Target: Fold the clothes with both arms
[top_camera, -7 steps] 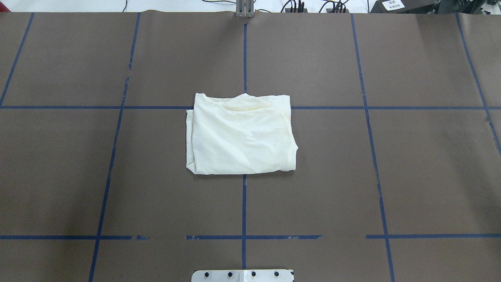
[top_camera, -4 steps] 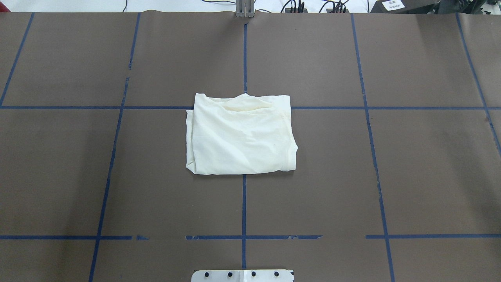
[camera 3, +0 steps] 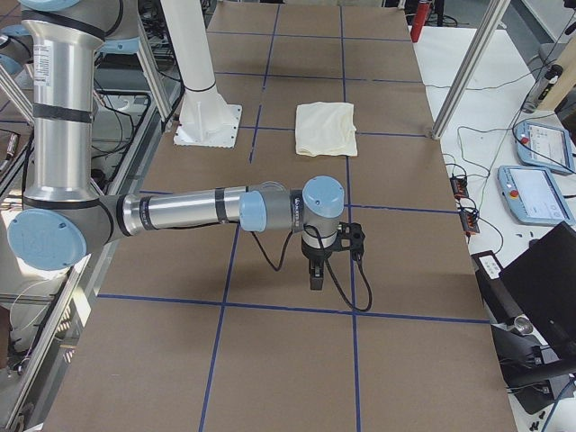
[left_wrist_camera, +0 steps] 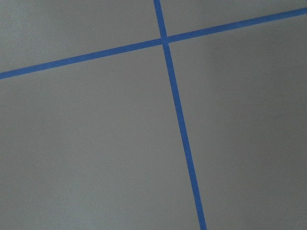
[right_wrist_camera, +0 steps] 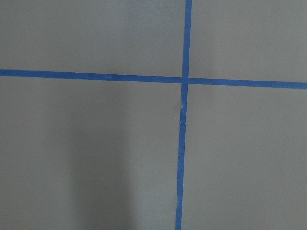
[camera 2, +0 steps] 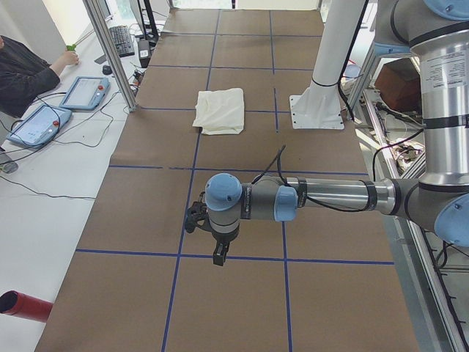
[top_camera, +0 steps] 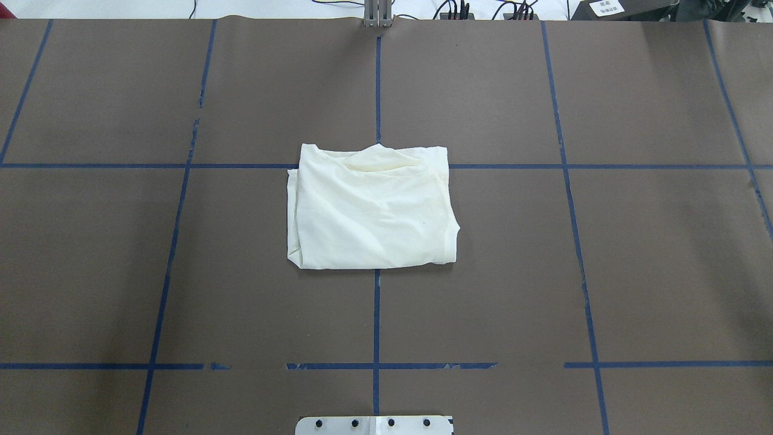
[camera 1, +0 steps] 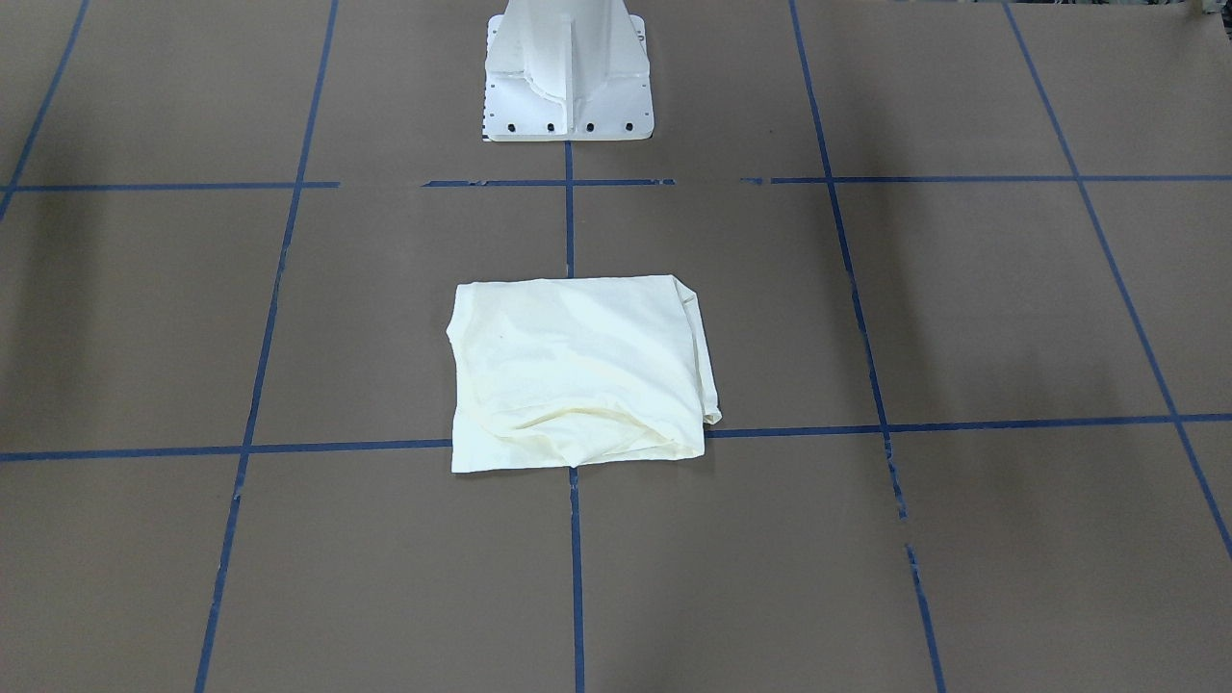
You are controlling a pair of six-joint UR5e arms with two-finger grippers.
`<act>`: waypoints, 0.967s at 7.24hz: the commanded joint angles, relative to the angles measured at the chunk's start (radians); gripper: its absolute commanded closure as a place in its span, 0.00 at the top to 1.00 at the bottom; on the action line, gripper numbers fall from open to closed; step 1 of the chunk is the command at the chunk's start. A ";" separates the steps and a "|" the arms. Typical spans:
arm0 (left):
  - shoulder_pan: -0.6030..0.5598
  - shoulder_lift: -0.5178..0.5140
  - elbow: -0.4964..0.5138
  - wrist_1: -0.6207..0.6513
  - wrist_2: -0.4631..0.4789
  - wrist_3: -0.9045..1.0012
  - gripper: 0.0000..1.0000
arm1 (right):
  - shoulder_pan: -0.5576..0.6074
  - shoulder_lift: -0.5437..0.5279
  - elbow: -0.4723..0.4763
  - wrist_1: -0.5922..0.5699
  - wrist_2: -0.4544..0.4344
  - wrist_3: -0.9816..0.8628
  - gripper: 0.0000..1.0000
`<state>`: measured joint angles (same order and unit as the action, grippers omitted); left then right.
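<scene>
Already the cream long-sleeved T-shirt (top_camera: 371, 208) lies as a compact, roughly square packet at the centre of the overhead frame, plain side up, on the brown paper-covered counter (top_camera: 121, 272) gridded with blue tape lines (top_camera: 376, 314). We judge the folding all but done, so the chief risk is undoing it. The layers pucker along the packet's upper edge and an under-layer peeks out on its left side in that view. A fresh pinch there could drag the top layer and spring the stack open.

The silver-grey left arm (camera 2: 330, 194), low in the left-side view, and the silver-grey right arm (camera 3: 180, 211), low in the right-side view, hang well apart from the shirt with their jaws pointing down. Whether either pair is apart or together we cannot tell.

The white pedestal base (camera 1: 568, 67), top centre of the front view, stands near the shirt and could crowd a return reach. Off the counter, upper left of the left-side view, a person's dark sleeve (camera 2: 26, 70) reaches beside grey teach pendants (camera 2: 84, 92).
</scene>
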<state>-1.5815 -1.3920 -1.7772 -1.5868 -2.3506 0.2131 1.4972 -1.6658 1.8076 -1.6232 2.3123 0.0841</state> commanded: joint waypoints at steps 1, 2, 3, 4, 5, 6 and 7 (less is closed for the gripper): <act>0.000 -0.001 -0.002 -0.015 0.001 0.000 1.00 | 0.000 -0.003 0.002 0.002 0.001 -0.001 1.00; 0.000 -0.001 -0.001 -0.015 -0.001 0.002 1.00 | 0.000 -0.003 0.009 0.002 0.002 -0.003 1.00; 0.000 -0.001 0.008 -0.018 -0.003 0.000 1.00 | 0.000 -0.003 0.010 0.002 0.002 -0.003 1.00; 0.000 -0.001 0.002 -0.018 -0.004 0.000 1.00 | 0.000 -0.003 0.010 0.002 0.002 -0.003 1.00; 0.000 -0.001 0.002 -0.018 -0.006 -0.001 1.00 | 0.000 -0.003 0.010 0.002 0.002 -0.003 1.00; 0.000 -0.001 0.001 -0.018 -0.006 -0.001 1.00 | 0.000 -0.003 0.010 0.002 0.002 -0.003 1.00; 0.000 -0.001 0.001 -0.018 -0.006 -0.001 1.00 | 0.000 -0.003 0.010 0.002 0.002 -0.003 1.00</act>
<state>-1.5816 -1.3928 -1.7756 -1.6045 -2.3559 0.2119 1.4972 -1.6689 1.8177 -1.6214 2.3148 0.0813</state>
